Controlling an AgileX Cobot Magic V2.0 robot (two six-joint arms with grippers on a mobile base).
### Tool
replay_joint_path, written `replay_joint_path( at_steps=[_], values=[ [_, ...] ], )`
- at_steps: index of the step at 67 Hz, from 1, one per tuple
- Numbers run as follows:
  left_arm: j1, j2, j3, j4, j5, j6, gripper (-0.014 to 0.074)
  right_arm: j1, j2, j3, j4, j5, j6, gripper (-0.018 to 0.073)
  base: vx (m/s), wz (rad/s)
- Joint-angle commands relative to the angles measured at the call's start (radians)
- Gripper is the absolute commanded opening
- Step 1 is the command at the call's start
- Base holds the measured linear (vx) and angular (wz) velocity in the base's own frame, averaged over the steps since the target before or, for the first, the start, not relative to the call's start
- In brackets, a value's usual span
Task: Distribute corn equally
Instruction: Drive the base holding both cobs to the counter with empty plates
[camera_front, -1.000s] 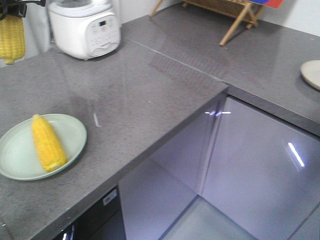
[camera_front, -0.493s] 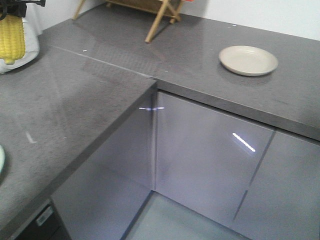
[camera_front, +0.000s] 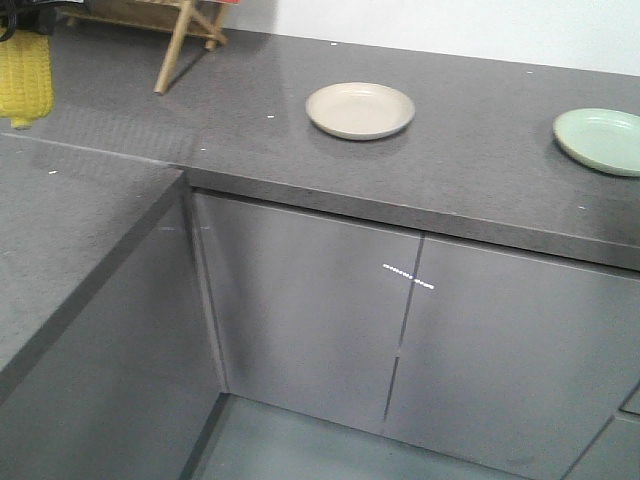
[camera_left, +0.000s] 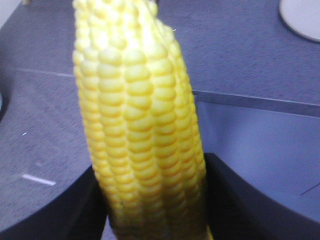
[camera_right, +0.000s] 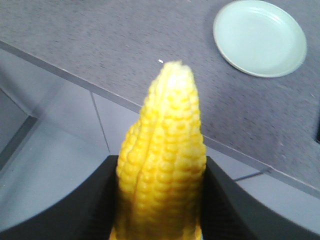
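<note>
Two corn cobs are in play, one per hand. Nearest, the left hand (camera_left: 150, 220) is closed around the left cob (camera_left: 140, 125). The right hand (camera_right: 160, 210) clamps the right cob (camera_right: 162, 160) at its thicker end, tapered tip pointing away. Each looks stiff, fairly heavy and bumpy rather than slick, so a hold across the thick end seems sound. Farther off on the table (camera_front: 470, 190) sit two empty plates, a beige plate (camera_front: 360, 110) and a pale green plate (camera_front: 600, 140).

No readable text, label, brand, number or sign on anything in view.
</note>
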Motion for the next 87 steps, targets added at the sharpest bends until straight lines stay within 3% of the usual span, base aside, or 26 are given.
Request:
replay_joint_path(
  at_steps=[1, 56, 87],
  values=[
    [-0.001, -0.046, -0.022, 0.02, -0.036, -0.01, 0.0146, -0.005, -0.033, -0.024, 0.004, 0.0, -0.01, 0.0005, 0.01, -0.38],
    [-0.001, -0.046, -0.022, 0.02, -0.036, -0.01, 0.0146, -0.005, -0.033, -0.024, 0.004, 0.0, -0.01, 0.0005, 0.02, -0.34],
    [-0.001, -0.046, -0.022, 0.02, -0.036, -0.01, 0.0146, -0.005, -0.033, -0.024, 0.004, 0.0, -0.01, 0.0005, 0.04, -0.1]
  ],
)
